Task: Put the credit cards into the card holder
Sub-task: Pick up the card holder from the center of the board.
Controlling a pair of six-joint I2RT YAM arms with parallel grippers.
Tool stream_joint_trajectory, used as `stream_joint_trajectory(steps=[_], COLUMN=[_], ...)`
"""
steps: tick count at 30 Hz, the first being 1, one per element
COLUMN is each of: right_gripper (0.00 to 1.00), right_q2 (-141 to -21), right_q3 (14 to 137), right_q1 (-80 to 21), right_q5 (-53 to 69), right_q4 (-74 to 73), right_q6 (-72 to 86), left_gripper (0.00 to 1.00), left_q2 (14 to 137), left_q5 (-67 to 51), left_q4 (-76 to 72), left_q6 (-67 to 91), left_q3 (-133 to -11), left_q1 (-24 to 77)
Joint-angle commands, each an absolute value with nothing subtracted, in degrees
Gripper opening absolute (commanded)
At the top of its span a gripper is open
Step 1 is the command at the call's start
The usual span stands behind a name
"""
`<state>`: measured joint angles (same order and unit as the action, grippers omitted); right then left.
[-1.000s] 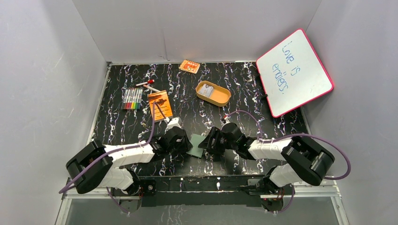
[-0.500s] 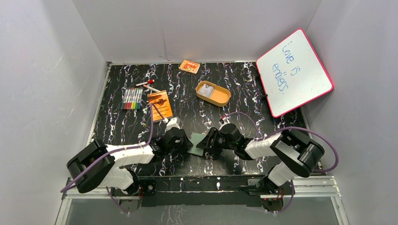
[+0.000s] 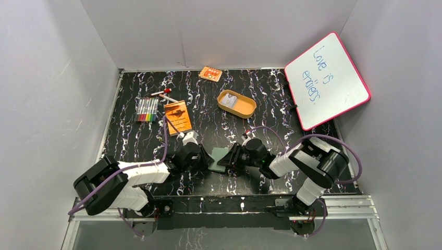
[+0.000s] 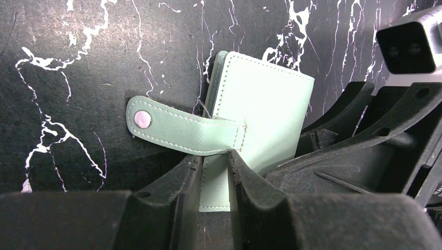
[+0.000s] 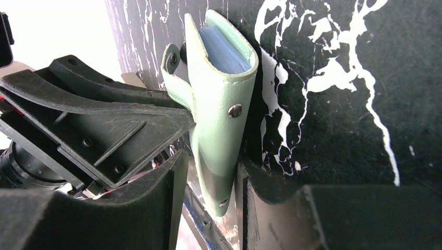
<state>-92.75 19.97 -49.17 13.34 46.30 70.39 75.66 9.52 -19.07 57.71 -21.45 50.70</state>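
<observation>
The card holder (image 3: 218,158) lies on the marbled table (image 3: 281,135), near its front edge, between the 2 grippers. The left gripper (image 4: 212,174) has its jaws drawn narrow and pinches the wallet's cover just below the unsnapped strap (image 4: 182,127). The right gripper (image 5: 211,187) straddles the opposite end with jaws partly apart, 1 finger (image 5: 156,208) showing a sliver of gap and the other seemingly touching the green face, while a pale credit card (image 3: 230,99) lies well apart in the tan tray (image 3: 249,111).
</observation>
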Motion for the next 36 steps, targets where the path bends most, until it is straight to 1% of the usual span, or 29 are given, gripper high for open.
stream_joint_trajectory(steps=[1, 4, 6, 8, 10, 11, 12, 13, 14, 16, 18, 19, 24, 26, 29, 30, 32, 34, 36], right_gripper=[0.44, 0.39, 0.32, 0.21, 0.07, 0.00, 0.00, 0.00, 0.00, 0.00, 0.00, 0.00, 0.00, 0.00, 0.00, 0.00, 0.00, 0.00, 0.00], right_q2=[-95.9, -96.9, -97.2, -97.1, -96.0, -95.0, -93.3, -91.2, -88.8, -83.8, -78.7, -76.8, -72.4, -72.5, -73.3, -73.4, -73.2, -71.9, -71.0], right_q3=[20.1, 20.9, 20.9, 20.9, 20.6, 20.6, 21.4, 22.2, 23.5, 26.5, 31.1, 34.2, 51.3, 58.1, 66.3, 68.0, 68.8, 65.0, 61.6], right_q1=[-50.2, -50.7, -50.8, -50.9, -50.8, -50.9, -50.9, -51.0, -51.1, -51.1, -51.1, -51.2, -51.1, -51.7, -53.6, -54.8, -57.0, -58.5, -59.1], right_q5=[15.2, 15.3, 15.1, 14.9, 14.3, 14.1, 13.7, 13.2, 12.6, 10.7, 7.8, 6.0, -5.7, -11.5, -22.4, -27.0, -35.0, -40.3, -41.0], right_q4=[52.7, 53.5, 54.4, 55.1, 55.1, 54.2, 51.7, 47.7, 43.4, 32.8, 21.4, 16.2, -7.0, -12.1, -14.8, -14.1, -7.6, 6.9, 19.7], right_q6=[71.0, 71.1, 71.1, 71.0, 69.9, 68.7, 66.7, 64.4, 61.3, 54.8, 47.1, 42.7, 22.3, 14.4, 0.4, -5.3, -18.8, -37.4, -50.9], left_gripper=[0.09, 0.09, 0.08, 0.08, 0.08, 0.12, 0.17, 0.25, 0.35, 0.52, 0.65, 0.69, 0.82, 0.85, 0.88, 0.88, 0.90, 0.91, 0.91], left_q2=[80.3, 80.4, 80.4, 80.3, 79.7, 78.9, 77.5, 75.8, 73.4, 68.0, 61.3, 58.9, 50.6, 49.2, 49.2, 49.5, 50.2, 51.0, 51.7], left_q5=[10.9, 10.7, 10.6, 10.5, 10.7, 10.9, 11.4, 12.1, 13.0, 15.0, 17.1, 18.2, 26.6, 31.0, 34.9, 35.7, 36.0, 34.5, 31.8], left_q4=[-7.2, -7.6, -7.7, -7.6, -6.7, -5.3, -3.7, -1.7, 1.7, 8.4, 14.8, 17.9, 29.2, 32.5, 35.8, 36.5, 36.4, 34.1, 30.9], left_q6=[55.8, 55.9, 55.9, 55.9, 56.2, 56.5, 56.5, 56.5, 56.7, 56.6, 56.5, 56.3, 55.0, 55.0, 53.9, 53.8, 53.5, 52.9, 52.4], left_q3=[-17.1, -16.9, -16.8, -16.8, -17.0, -17.3, -18.2, -19.3, -20.7, -24.7, -29.9, -32.6, -47.4, -54.0, -64.7, -68.5, -74.5, -79.2, -81.2], left_q1=[50.2, 50.1, 50.0, 50.0, 49.8, 49.8, 49.8, 49.7, 49.7, 49.6, 49.5, 49.3, 48.8, 48.6, 48.5, 48.5, 48.5, 48.5, 48.5])
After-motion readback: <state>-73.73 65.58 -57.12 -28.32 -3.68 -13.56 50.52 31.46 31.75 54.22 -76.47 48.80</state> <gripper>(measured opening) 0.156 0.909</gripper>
